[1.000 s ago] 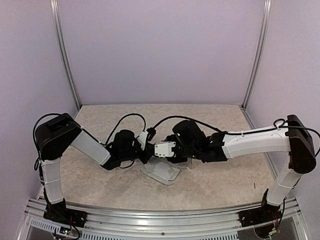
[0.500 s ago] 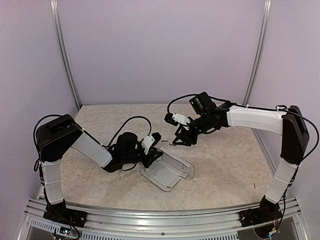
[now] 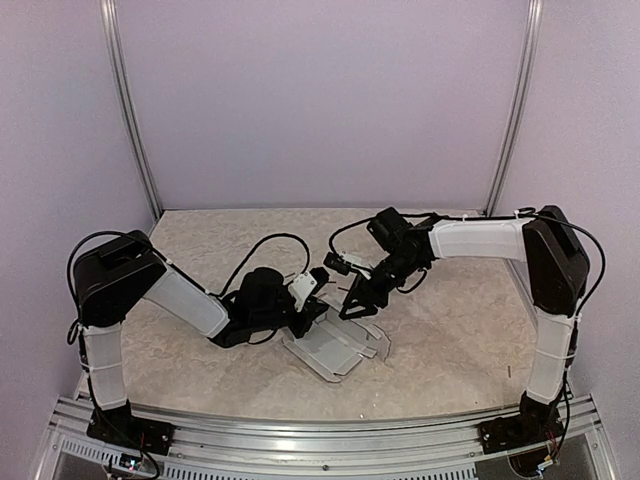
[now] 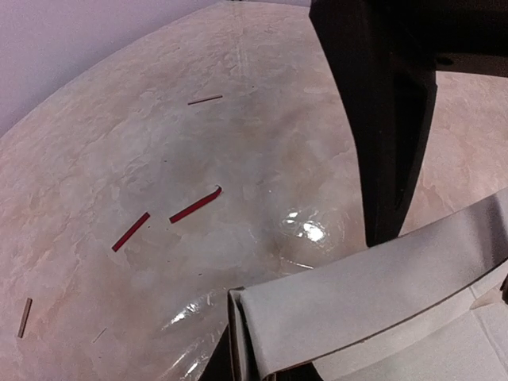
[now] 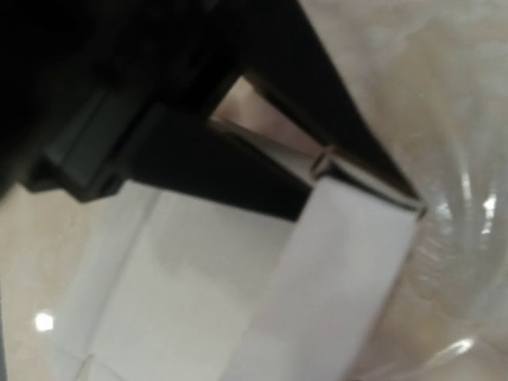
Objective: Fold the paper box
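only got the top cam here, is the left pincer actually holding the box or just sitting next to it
Observer: Holding it. The left wrist view shows a folded grey flap of the paper box caught in the jaws of the left pincer.
Operator: ok and the right one, top cam just shows it poking down at the far edge
Observer: In the right wrist view, the thin edge of a white flap runs between the jaws of the right pincer. The jaws stand apart, so it is not pinched.
Operator: any junk near the box i cant see
Observer: Yes, two thin red strips lie on the table beyond the held flap, apart from the box.
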Robot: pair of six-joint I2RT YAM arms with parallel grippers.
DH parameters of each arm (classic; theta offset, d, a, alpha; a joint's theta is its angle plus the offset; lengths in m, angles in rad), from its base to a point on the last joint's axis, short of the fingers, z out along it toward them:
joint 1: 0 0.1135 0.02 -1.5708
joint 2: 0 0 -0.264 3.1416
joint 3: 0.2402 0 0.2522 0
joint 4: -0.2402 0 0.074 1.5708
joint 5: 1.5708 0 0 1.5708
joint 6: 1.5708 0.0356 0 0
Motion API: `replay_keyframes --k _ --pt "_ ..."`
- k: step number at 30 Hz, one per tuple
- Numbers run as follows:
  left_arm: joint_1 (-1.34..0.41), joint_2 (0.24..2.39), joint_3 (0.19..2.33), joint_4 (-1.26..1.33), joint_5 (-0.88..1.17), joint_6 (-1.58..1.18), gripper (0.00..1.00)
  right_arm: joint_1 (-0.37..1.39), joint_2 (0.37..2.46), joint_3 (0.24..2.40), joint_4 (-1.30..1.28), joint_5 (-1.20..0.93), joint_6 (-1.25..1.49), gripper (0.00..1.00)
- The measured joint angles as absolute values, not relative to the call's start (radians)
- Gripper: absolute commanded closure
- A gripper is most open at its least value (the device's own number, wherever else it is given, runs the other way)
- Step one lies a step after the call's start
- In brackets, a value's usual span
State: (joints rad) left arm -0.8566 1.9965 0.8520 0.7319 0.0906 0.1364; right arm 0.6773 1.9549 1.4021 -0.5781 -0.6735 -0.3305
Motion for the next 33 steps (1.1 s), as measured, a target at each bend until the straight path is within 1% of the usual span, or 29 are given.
replay_keyframes --k 4,9,10,12,13,16,21,23,27,33 --pt "-0.865 1.996 0.852 0.731 0.044 0.131 0.88 0.675 1.968 1.402 -0.581 -0.692 -0.318 0.59" --pt "-0.878 1.994 0.850 0.730 -0.020 0.117 0.92 0.660 1.991 1.415 -0.581 -0.720 -0.299 0.60" --pt "-0.879 1.993 0.850 0.730 -0.032 0.112 0.91 0.659 1.993 1.417 -0.581 -0.725 -0.296 0.59" --pt "-0.888 1.993 0.850 0.731 -0.061 0.106 0.81 0.657 2.001 1.426 -0.580 -0.736 -0.290 0.57" --pt "-0.892 1.993 0.850 0.731 -0.081 0.105 0.78 0.656 2.004 1.430 -0.581 -0.741 -0.287 0.57" --pt "-0.905 1.993 0.849 0.731 -0.138 0.107 0.75 0.655 2.010 1.435 -0.587 -0.757 -0.281 0.57" --pt "-0.909 1.993 0.834 0.749 -0.158 0.105 0.61 0.645 2.015 1.443 -0.592 -0.768 -0.263 0.57" --pt "-0.909 1.992 0.815 0.760 -0.157 0.105 0.57 0.643 2.016 1.446 -0.595 -0.771 -0.258 0.57" --pt "-0.911 1.956 0.757 0.760 -0.142 0.105 0.53 0.627 2.016 1.449 -0.598 -0.770 -0.254 0.57" --pt "-0.916 1.887 0.728 0.763 -0.121 0.097 0.58 0.619 2.016 1.454 -0.607 -0.771 -0.256 0.55"
